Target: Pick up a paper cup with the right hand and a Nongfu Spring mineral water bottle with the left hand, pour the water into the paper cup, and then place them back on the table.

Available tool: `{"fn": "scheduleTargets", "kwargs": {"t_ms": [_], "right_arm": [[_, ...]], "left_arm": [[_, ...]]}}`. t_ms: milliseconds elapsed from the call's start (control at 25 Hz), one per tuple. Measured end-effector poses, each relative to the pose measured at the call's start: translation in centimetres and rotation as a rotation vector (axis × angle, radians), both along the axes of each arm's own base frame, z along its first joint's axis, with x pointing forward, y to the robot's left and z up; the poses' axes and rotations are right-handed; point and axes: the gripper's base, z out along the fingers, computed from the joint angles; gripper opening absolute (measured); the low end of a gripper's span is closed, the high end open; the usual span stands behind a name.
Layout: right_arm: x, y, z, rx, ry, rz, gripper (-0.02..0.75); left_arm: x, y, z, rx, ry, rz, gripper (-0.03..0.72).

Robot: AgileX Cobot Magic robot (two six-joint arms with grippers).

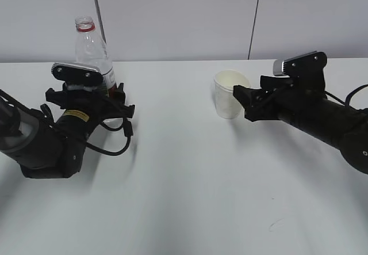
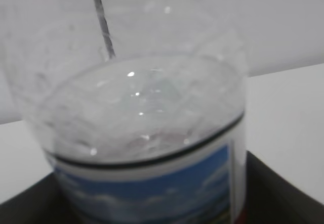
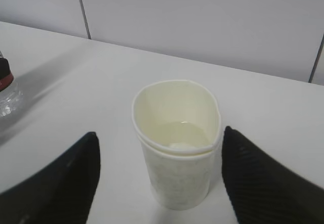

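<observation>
Two things matter here: the paper cup [image 1: 229, 94] and the Nongfu Spring mineral water bottle [image 1: 93, 46]. Both stand upright on the white desk [image 1: 184, 197], well apart.

That cup is thin and light, and its rim already looks squashed into an oval, so a hard squeeze would crush it. I think a soft hold around the middle of its wall is best. A little water [image 3: 179, 133] seems to sit at its bottom. The right tool [image 3: 159, 178] has its two fingers spread wide, one on each side of the cup, with nothing held yet.

The bottle has no cap on (so it must stay upright when it is lifted). It is clear, smooth plastic, partly full, so it will be heavier and maybe slippery. The labelled belly looks like the place to hold. The left tool [image 1: 92, 98] sits right at that belly, but I cannot tell if it grips.

The desk is flat and plain, with a pale panelled wall [image 1: 184, 13] behind.
</observation>
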Motion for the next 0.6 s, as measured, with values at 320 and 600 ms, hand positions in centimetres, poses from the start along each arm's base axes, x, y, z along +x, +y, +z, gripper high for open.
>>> {"fn": "scheduleTargets", "kwargs": {"t_ms": [320, 600], "right_arm": [[0.0, 0.0, 0.0, 0.0, 0.0, 0.0, 0.559], [0.0, 0.0, 0.0, 0.0, 0.0, 0.0, 0.559]], "left_arm": [[-0.4, 0.3, 0.8, 0.008, -0.001, 0.012, 0.512], [-1.5, -0.1, 3.0, -0.009, -0.037, -0.001, 0.512]]}}
